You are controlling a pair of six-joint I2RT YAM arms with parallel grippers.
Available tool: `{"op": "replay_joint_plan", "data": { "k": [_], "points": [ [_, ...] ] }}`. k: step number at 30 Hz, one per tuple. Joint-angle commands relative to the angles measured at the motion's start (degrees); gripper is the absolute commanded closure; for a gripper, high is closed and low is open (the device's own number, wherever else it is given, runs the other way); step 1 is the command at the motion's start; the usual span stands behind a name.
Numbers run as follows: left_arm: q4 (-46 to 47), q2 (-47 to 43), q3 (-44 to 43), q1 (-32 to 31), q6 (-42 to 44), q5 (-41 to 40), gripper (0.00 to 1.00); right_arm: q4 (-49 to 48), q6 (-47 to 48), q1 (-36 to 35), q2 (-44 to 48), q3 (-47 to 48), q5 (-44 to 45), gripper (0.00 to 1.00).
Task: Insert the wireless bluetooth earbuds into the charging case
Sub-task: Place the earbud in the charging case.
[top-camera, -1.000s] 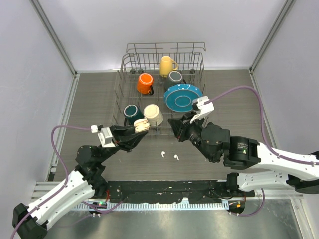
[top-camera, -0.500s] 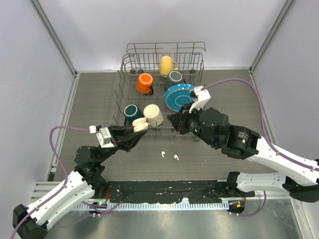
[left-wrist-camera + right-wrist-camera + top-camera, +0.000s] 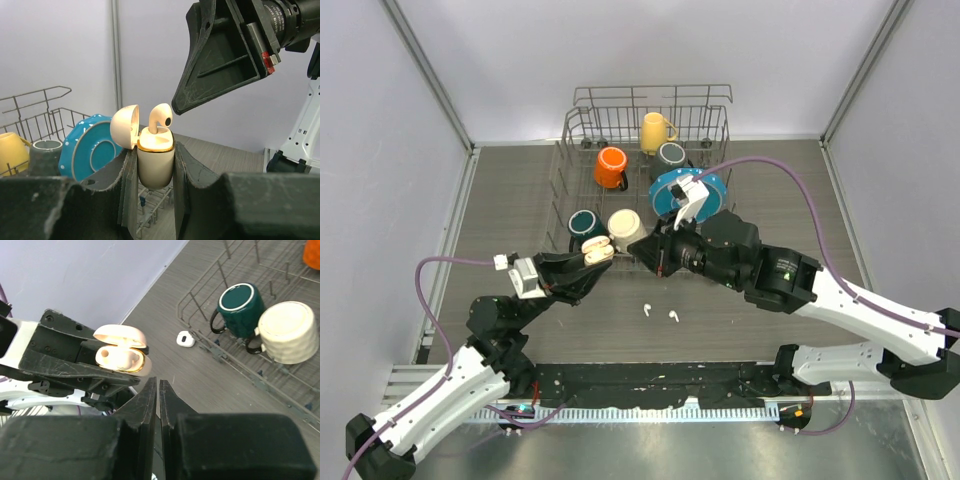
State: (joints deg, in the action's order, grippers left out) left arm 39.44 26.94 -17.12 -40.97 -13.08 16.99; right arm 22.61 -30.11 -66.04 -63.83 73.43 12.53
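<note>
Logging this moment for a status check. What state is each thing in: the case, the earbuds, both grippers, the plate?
charging case: lid open, held by left gripper.
earbud in case: stem inside, head sticking out.
loose earbuds: two, lying on the table.
left gripper: shut on charging case.
right gripper: shut, empty, tip by that earbud's head.
blue plate: on edge in the dish rack.

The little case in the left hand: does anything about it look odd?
Yes. One earbud stands tall in the open case gripped by the left hand, its head well above the rim, so it looks only partly pushed in. Two more earbuds lie loose on the table, outside any case.
</note>
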Motion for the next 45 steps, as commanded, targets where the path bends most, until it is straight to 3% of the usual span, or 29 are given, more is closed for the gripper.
{"op": "replay_joint_plan", "data": {
  "k": [1, 11, 45],
  "points": [
    [1.6, 0.48, -0.37, 0.1, 0.6, -0.56, 1.0, -6.52, -0.48, -0.05, -0.76, 1.63, -5.67, 0.88],
    [3.98, 2.42, -0.19, 0.1, 0.43, -0.56, 1.0, -8.55, -1.36, 0.03, -1.65, 1.37, -8.93, 0.88],
    [6.35, 3.03, 0.07, 0.1, -1.42, 2.17, 1.0, -8.9, 1.28, -0.05, -4.64, 2.77, -5.42, 0.88]
  ]
}}
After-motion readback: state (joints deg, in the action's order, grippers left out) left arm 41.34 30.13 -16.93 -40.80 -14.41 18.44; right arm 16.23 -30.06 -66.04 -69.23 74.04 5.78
